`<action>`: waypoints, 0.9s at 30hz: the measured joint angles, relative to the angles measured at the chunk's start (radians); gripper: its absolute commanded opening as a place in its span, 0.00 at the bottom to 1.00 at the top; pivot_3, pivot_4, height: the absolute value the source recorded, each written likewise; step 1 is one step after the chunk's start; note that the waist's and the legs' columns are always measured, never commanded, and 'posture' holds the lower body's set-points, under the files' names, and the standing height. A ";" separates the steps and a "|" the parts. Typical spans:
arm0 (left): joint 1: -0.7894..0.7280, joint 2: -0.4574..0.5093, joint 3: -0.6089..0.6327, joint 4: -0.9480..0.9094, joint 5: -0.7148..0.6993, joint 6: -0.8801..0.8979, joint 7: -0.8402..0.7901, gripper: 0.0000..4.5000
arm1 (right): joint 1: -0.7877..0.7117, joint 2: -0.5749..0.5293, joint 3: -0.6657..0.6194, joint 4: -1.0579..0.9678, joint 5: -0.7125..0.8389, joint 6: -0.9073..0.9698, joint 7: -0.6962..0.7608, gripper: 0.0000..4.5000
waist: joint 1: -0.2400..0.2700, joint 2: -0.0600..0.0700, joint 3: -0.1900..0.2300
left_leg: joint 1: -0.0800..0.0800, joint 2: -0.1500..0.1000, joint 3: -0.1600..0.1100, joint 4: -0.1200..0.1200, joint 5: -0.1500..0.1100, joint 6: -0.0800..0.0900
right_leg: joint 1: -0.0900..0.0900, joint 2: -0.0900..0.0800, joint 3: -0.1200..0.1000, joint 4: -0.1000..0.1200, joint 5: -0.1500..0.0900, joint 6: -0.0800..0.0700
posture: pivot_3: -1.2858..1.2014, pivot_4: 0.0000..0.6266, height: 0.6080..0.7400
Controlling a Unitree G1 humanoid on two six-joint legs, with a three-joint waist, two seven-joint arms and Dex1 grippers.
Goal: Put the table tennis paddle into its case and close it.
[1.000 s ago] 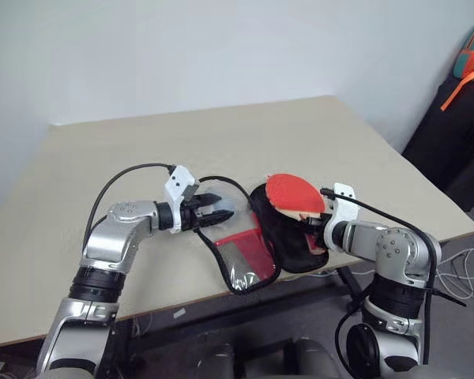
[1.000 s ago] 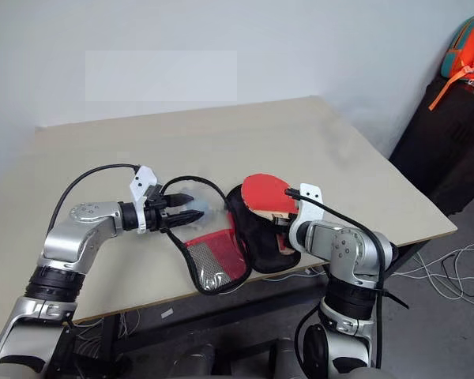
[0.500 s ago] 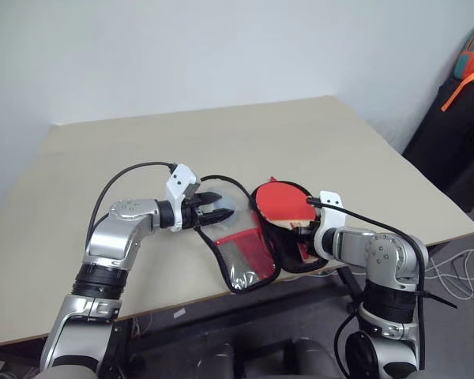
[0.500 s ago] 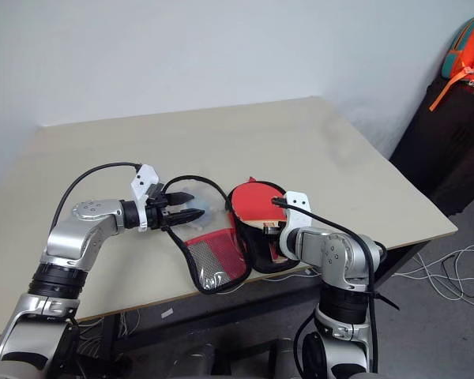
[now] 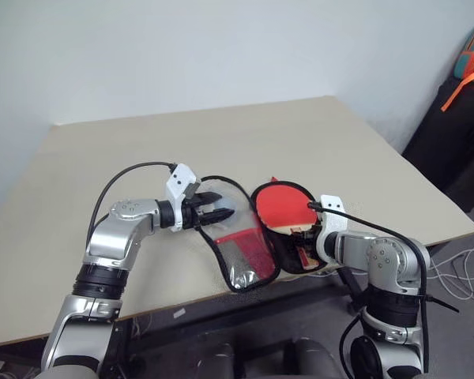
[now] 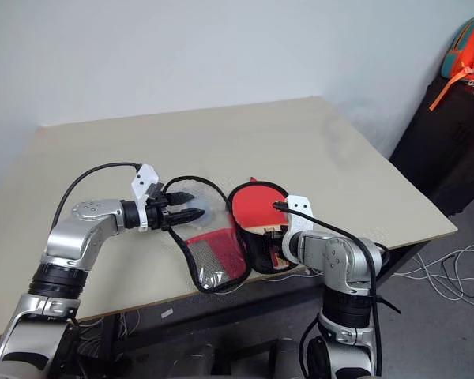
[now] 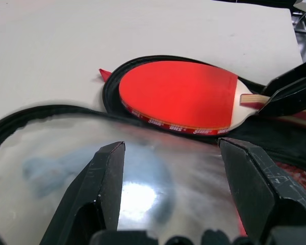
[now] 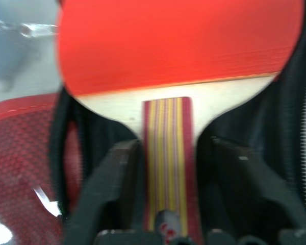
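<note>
Now your right gripper straddles the handle, fingers loosened, with the paddle lying in the open case. Your left gripper is part open at the lid. Withdraw crookedly and the paddle could drag out.

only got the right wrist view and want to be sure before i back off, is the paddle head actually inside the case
Observer: Yes. The left wrist view shows the paddle with its red blade lying flat in the black-lined half of the case, the black rim curving around it.

Operator: is the lid in the way

Observer: No. The clear flap lies folded back beside the blade, not over it, so the case is wide open.

Operator: wheres the left arm

Observer: The left end effector is at that flap. It does not grip it.

Operator: room on the table

Observer: Little toward you: the case's red end lies right at the near edge of the table.
</note>
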 measured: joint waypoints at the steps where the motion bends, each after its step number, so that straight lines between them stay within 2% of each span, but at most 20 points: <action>1: 0.005 0.001 0.004 -0.010 -0.005 0.006 -0.001 0.68 | -0.001 -0.001 0.001 0.002 -0.003 0.000 0.001 0.84 | 0.000 0.000 0.000 | 0.000 0.000 0.000 0.000 0.000 0.000 | 0.000 0.000 0.000 0.000 0.000 0.000 | 0.52 0.00 0.88; 3: 0.020 0.008 0.009 -0.034 -0.025 0.024 -0.007 0.68 | -0.005 -0.009 0.009 0.005 -0.004 -0.002 0.009 0.99 | 0.000 0.000 0.000 | 0.000 0.000 0.000 0.000 0.000 0.000 | 0.000 0.000 0.000 0.000 0.000 0.000 | 0.52 0.00 0.88; 6: 0.044 0.030 0.015 -0.067 -0.050 0.062 -0.025 0.68 | -0.022 -0.016 0.011 0.009 -0.003 -0.022 0.028 0.99 | -0.001 0.000 0.000 | 0.000 0.000 0.000 0.000 0.000 0.000 | 0.000 0.000 0.000 0.000 0.000 0.000 | 0.52 0.00 0.88; 17: 0.065 0.159 0.136 -0.153 -0.151 0.143 -0.063 0.68 | -0.090 -0.071 -0.014 0.010 0.006 -0.299 0.114 0.99 | 0.000 -0.001 0.000 | 0.000 0.000 0.000 -0.001 0.000 0.000 | 0.000 0.000 0.000 0.000 0.000 0.000 | 0.52 0.00 0.88; 23: 0.074 0.260 0.162 -0.078 -0.153 0.168 -0.108 0.68 | -0.095 -0.124 -0.021 0.082 -0.009 -0.411 0.130 0.99 | 0.000 -0.001 0.000 | 0.001 0.000 0.001 -0.001 0.000 0.000 | 0.000 0.000 0.000 0.000 0.000 0.000 | 0.52 0.00 0.88; 27: 0.081 0.269 0.149 0.047 -0.103 0.139 -0.106 0.68 | -0.098 -0.156 -0.025 0.166 -0.039 -0.462 0.118 0.99 | -0.001 -0.001 0.000 | 0.001 0.001 0.001 -0.001 0.000 -0.001 | -0.001 0.000 0.000 0.000 0.000 0.000 | 0.52 0.00 0.88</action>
